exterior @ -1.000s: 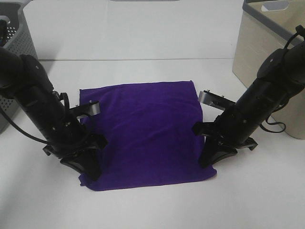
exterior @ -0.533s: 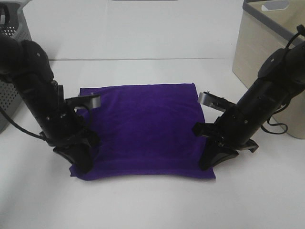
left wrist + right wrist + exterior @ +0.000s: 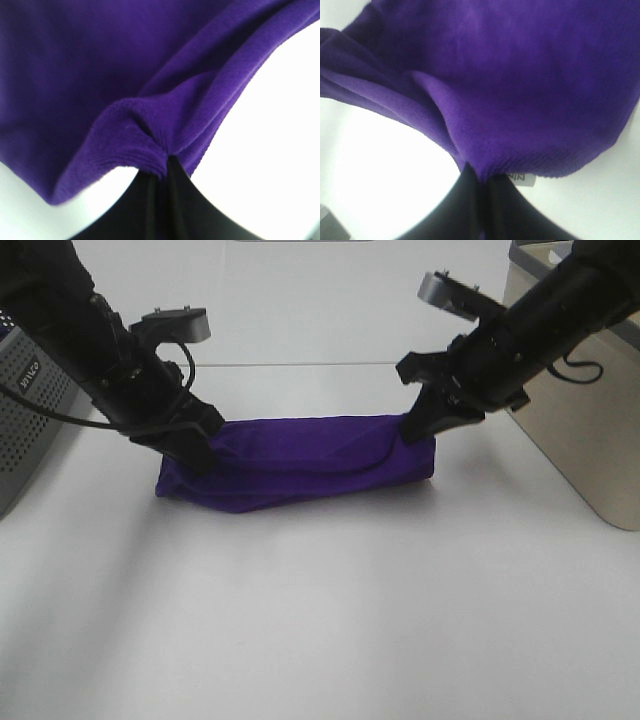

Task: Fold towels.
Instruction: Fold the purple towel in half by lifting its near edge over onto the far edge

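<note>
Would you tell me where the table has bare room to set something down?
Bare: the table in front of the purple towel, and the strip behind it. Crowded: its ends, pinched by the left gripper and right gripper.

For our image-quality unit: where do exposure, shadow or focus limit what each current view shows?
Exterior high view: evenly lit, the deep purple velvety towel casts only a soft shadow on the white table. Left wrist view: table blown out white, left gripper a dark blurred silhouette. Right wrist view: same overexposure; the small white tag is too blurred to read.
</note>
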### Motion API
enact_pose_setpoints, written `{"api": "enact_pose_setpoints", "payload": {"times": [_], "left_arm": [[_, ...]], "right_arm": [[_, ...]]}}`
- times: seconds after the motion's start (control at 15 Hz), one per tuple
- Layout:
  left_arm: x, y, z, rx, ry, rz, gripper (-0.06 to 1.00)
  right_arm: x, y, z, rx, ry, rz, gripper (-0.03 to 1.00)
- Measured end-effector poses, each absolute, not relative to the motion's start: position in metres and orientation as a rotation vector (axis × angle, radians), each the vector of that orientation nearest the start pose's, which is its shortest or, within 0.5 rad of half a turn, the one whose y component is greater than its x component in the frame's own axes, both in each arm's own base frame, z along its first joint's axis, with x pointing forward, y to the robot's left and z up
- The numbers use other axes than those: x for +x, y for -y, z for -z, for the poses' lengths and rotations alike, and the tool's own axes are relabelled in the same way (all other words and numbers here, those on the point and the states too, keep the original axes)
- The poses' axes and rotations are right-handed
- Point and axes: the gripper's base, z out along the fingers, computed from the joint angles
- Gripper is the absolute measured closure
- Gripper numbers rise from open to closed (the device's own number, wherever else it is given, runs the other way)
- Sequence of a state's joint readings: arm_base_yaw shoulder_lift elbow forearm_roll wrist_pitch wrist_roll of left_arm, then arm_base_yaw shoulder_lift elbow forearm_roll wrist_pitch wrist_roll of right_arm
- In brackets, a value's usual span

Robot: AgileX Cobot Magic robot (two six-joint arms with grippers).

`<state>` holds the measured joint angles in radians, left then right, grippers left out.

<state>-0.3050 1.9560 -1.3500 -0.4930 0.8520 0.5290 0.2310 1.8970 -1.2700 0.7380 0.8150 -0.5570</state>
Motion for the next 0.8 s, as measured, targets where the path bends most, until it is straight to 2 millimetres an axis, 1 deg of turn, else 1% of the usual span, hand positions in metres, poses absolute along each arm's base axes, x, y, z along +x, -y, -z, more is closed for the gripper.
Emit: {"api": "enact_pose_setpoints", "payload": {"times": [0.13, 0.2, 0.27, 0.33, 0.47, 0.53, 0.67, 0.8], "left_arm": [[0.382, 0.149, -0.194, 0.715, -2.614, 0.458, 0.94], [0.391, 0.149, -0.198, 0.694, -2.561, 0.426, 0.94], [0.399, 0.149, -0.202, 0.675, -2.518, 0.403, 0.94], [0.407, 0.150, -0.201, 0.661, -2.485, 0.383, 0.94], [0.425, 0.153, -0.187, 0.655, -2.461, 0.348, 0.94], [0.433, 0.155, -0.177, 0.655, -2.463, 0.338, 0.94], [0.446, 0.159, -0.164, 0.658, -2.465, 0.333, 0.94], [0.457, 0.162, -0.145, 0.666, -2.485, 0.322, 0.94]], "right_arm": [[0.389, -0.134, -0.215, -0.463, -2.596, -0.698, 0.94], [0.404, -0.137, -0.218, -0.463, -2.568, -0.683, 0.94], [0.418, -0.139, -0.216, -0.469, -2.553, -0.671, 0.94], [0.431, -0.142, -0.211, -0.463, -2.547, -0.669, 0.94], [0.452, -0.147, -0.197, -0.448, -2.543, -0.672, 0.94], [0.460, -0.149, -0.185, -0.447, -2.554, -0.671, 0.94], [0.471, -0.151, -0.162, -0.446, -2.582, -0.668, 0.94], [0.476, -0.152, -0.146, -0.444, -2.603, -0.667, 0.94]]}}
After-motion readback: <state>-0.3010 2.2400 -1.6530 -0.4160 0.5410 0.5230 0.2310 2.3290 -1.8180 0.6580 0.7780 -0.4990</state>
